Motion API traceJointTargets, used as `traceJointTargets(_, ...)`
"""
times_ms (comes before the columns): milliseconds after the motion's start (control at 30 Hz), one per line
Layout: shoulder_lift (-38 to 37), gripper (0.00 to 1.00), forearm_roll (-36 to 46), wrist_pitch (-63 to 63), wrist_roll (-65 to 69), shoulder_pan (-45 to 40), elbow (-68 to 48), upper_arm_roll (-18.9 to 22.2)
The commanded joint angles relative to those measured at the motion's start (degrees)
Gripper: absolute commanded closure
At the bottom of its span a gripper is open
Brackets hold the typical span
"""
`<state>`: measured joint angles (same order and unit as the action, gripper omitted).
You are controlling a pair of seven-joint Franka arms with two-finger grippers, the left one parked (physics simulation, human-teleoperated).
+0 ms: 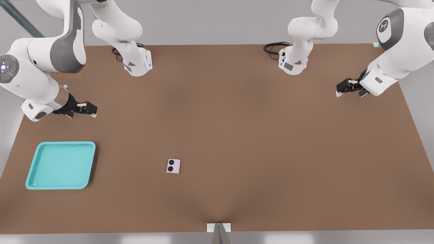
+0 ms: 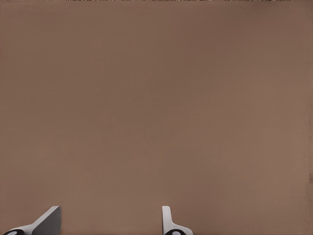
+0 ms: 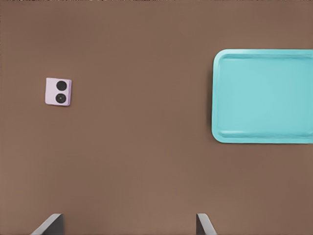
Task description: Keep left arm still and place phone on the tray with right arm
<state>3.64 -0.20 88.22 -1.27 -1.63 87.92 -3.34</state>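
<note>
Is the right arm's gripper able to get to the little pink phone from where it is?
Probably yes. The gripper hangs open above the bare table, and nothing stands between it and the phone. The tray lies off to the side.

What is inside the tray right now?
Nothing: the tray shows only bare turquoise floor in both views. The phone lies apart on the table. The gripper hangs open above the table, holding nothing.

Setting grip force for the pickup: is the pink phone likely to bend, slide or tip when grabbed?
The phone looks like a rigid thin slab, so it probably won't flex. Lying flat on the table, it can't tip, but may skid if nudged. The gripper hovers near the tray, jaws apart; the phone's low edges offer little purchase.
</note>
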Motion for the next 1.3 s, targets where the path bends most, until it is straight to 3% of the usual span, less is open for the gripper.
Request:
traceJointTargets(0, -0.04, 0.00, 0.02, 3.62, -1.19, -0.04, 0.23, -0.09)
traceJointTargets(67, 3.73, 0.00, 0.02, 6.34, -1.46, 0.92, -0.82, -0.36)
traceJointTargets(267, 27.11, 0.00, -2.43, 35.08, -14.63, 11.20, -1.52, -0.27)
traceJointTargets(300, 29.74, 0.00, -2.79, 36.49, -19.01, 13.22, -2.49, -0.27)
traceJointTargets(333, 37.29, 0.00, -2.88, 36.50, -21.50, 13.85, -10.46, -0.18)
traceJointTargets(367, 38.89, 0.00, -2.88, 36.76, -21.76, 14.11, -11.37, -0.27)
traceJointTargets(800, 48.47, 0.00, -2.61, 46.43, -32.13, 19.65, -11.63, -0.18)
traceJointTargets(967, 48.92, 0.00, -2.70, 47.13, -33.54, 20.17, -11.63, -1.67)
traceJointTargets(1267, 49.00, 0.00, -2.79, 46.69, -36.88, 20.09, -9.88, -0.79)
